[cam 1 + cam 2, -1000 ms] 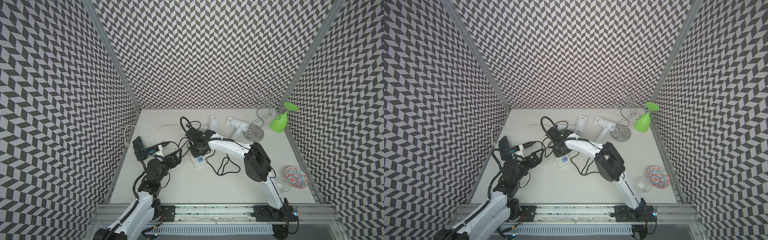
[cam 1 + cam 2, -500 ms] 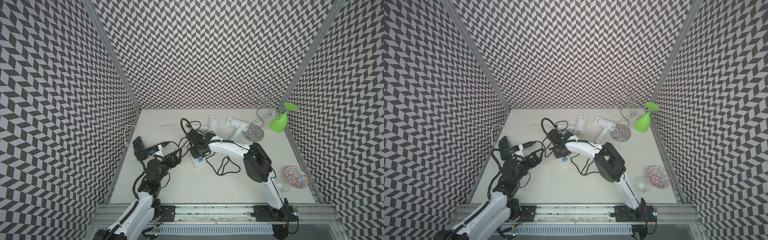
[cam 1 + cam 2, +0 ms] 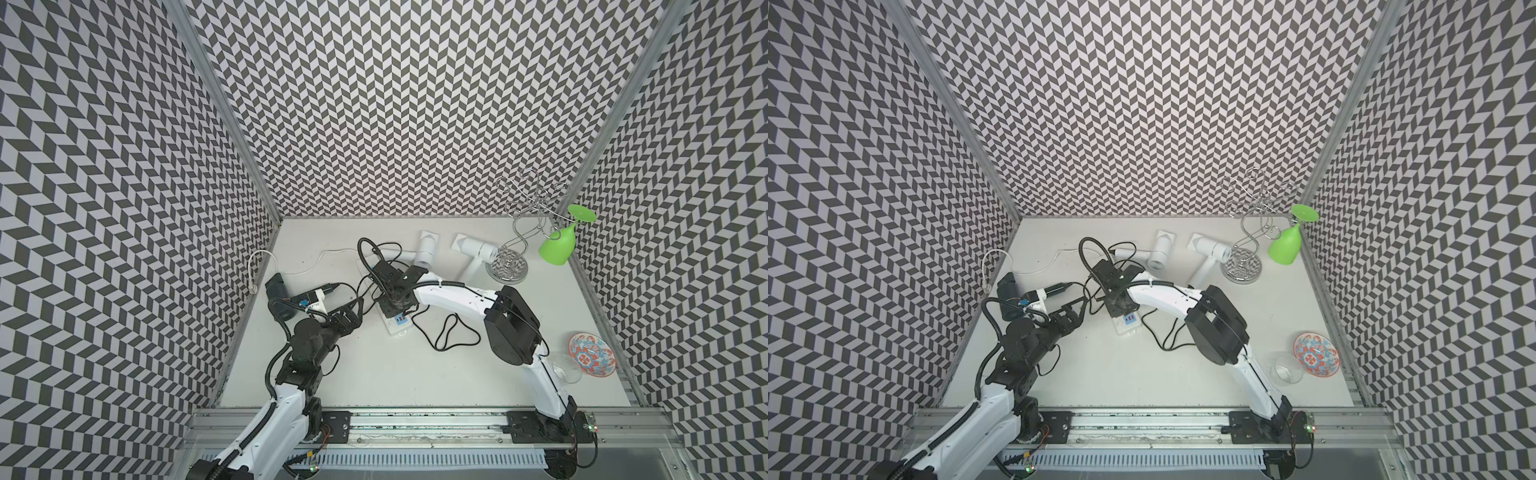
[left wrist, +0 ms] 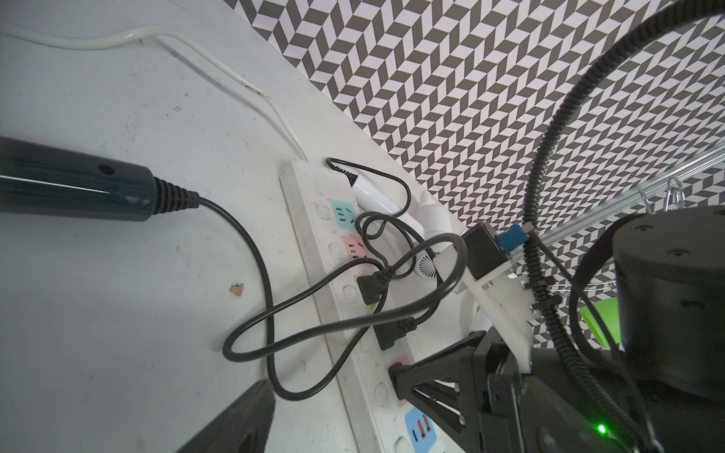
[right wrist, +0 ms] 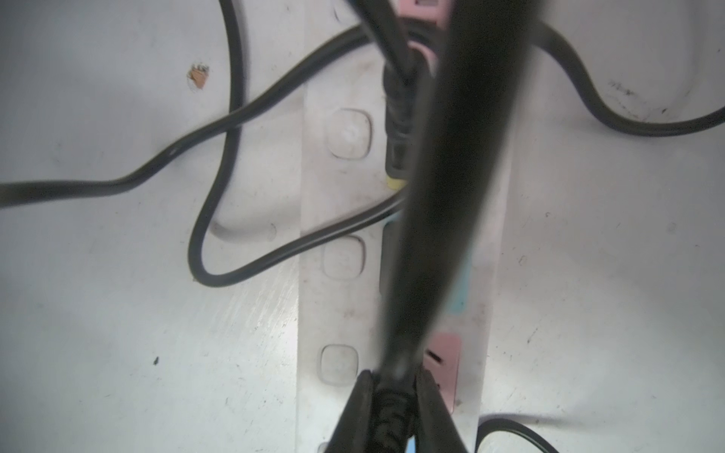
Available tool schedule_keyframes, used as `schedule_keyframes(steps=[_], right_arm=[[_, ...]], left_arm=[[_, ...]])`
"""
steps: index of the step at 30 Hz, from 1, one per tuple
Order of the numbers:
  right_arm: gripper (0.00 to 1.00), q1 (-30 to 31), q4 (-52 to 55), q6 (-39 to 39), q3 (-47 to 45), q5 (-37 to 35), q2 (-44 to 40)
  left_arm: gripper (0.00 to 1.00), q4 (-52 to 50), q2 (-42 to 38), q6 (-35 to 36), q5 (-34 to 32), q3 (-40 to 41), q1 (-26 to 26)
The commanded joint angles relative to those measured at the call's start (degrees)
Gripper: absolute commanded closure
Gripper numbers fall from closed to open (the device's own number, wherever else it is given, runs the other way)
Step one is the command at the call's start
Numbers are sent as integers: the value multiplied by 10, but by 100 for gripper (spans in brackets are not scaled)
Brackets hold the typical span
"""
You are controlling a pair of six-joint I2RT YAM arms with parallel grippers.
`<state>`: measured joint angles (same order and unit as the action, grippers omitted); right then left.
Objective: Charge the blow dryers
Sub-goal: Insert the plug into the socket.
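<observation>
Two plugs (image 4: pixel 370 292) are apparently sitting in the power strip (image 4: pixel 314 219). A third plug (image 5: pixel 392 412) is being clamped by the right gripper (image 5: pixel 392 378) over the strip's pink socket (image 5: pixel 445 364), seemingly not yet seated. The left gripper (image 3: pixel 351 318) is being held wide apart beside the strip, near the black dryer (image 3: pixel 276 291). The white dryers (image 3: pixel 428 249) are lying beyond the strip.

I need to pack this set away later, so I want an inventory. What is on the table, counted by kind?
Blow dryers: 3
Power strip: 1
Glasses: 2
Patterned dish: 1
Wire rack: 1
Total: 8
</observation>
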<state>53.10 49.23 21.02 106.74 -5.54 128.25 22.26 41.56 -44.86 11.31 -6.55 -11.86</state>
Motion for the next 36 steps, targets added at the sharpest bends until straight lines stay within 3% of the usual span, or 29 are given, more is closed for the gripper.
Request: schedule_keyframes(steps=[1, 4, 10, 21, 28, 32, 36], right_arm=[[100, -1, 42, 3, -31, -8, 73], [100, -1, 45, 8, -39, -38, 53], [76, 1, 63, 8, -7, -52, 18], [48, 8, 65, 12, 29, -54, -29], [34, 9, 26, -10, -20, 35, -75], [22, 9, -27, -33, -106, 130, -115], [19, 9, -79, -52, -196, 206, -163]], left_arm=[[1, 11, -2, 0, -1, 4, 3], [1, 13, -1, -1, 0, 5, 3], [1, 16, 3, -1, 1, 6, 3], [1, 22, 5, -2, 2, 8, 3], [1, 24, 9, 0, 1, 8, 3], [1, 27, 12, 2, 3, 8, 3], [1, 28, 12, 4, 4, 8, 3]])
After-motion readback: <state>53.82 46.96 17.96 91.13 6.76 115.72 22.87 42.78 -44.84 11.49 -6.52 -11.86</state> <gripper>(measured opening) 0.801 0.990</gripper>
